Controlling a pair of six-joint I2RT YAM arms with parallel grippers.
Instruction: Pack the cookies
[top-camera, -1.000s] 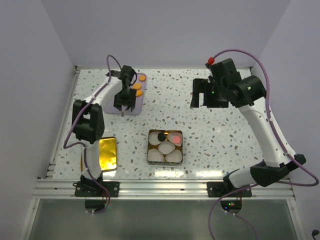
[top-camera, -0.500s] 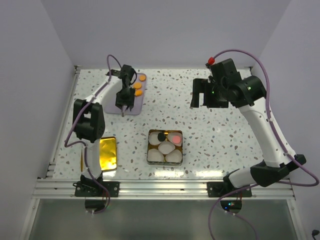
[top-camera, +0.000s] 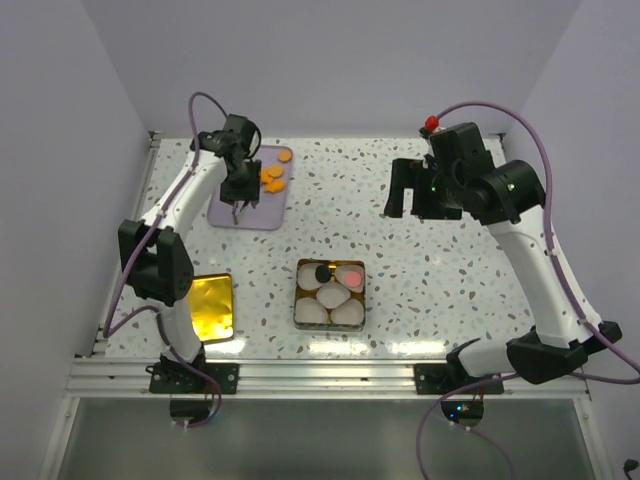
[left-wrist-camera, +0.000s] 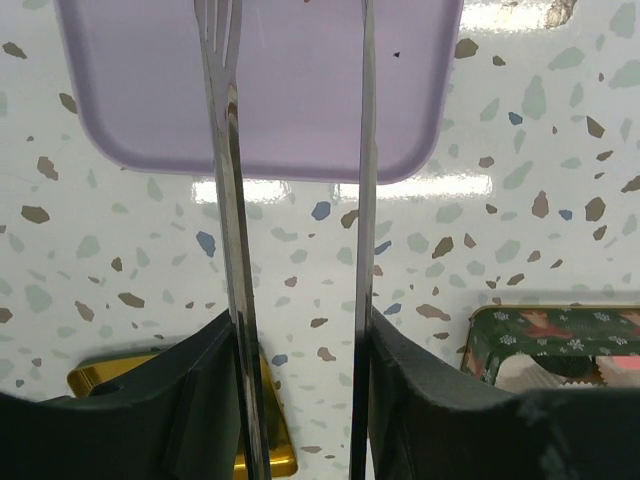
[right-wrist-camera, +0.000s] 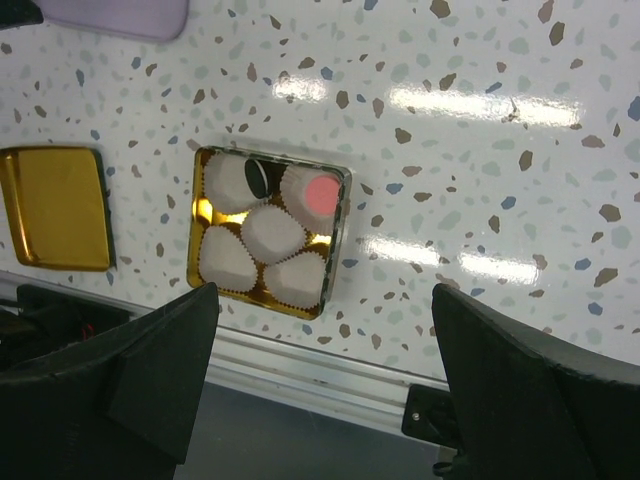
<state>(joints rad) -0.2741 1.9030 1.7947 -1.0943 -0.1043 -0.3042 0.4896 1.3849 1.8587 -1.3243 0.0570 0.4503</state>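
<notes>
Several orange cookies (top-camera: 273, 174) lie at the far right end of a purple tray (top-camera: 225, 211). My left gripper (top-camera: 240, 188) hovers over the tray just left of them, shut on metal tweezers (top-camera: 236, 212) that point at the tray's bare near part. In the left wrist view the gripper (left-wrist-camera: 300, 330) shows the tweezer blades (left-wrist-camera: 228, 150) apart and empty over the tray (left-wrist-camera: 300, 90). A tin (top-camera: 300, 300) holds white paper cups, a black cookie (top-camera: 322, 272) and a pinkish-red cookie (top-camera: 353, 278). My right gripper (top-camera: 412, 190) is open and empty, high at the right.
A gold lid (top-camera: 213, 306) lies at the near left. The right wrist view, with my right gripper (right-wrist-camera: 320, 390) in it, shows the tin (right-wrist-camera: 343, 225), its black cookie (right-wrist-camera: 256, 178), the pinkish-red one (right-wrist-camera: 322, 192), the lid (right-wrist-camera: 55, 205) and the table's metal front rail (right-wrist-camera: 300, 370).
My left arm has swung its elbow out to the left, and its gripper with the tweezers has shifted slightly left and farther back over the tray. The right arm barely moved.
</notes>
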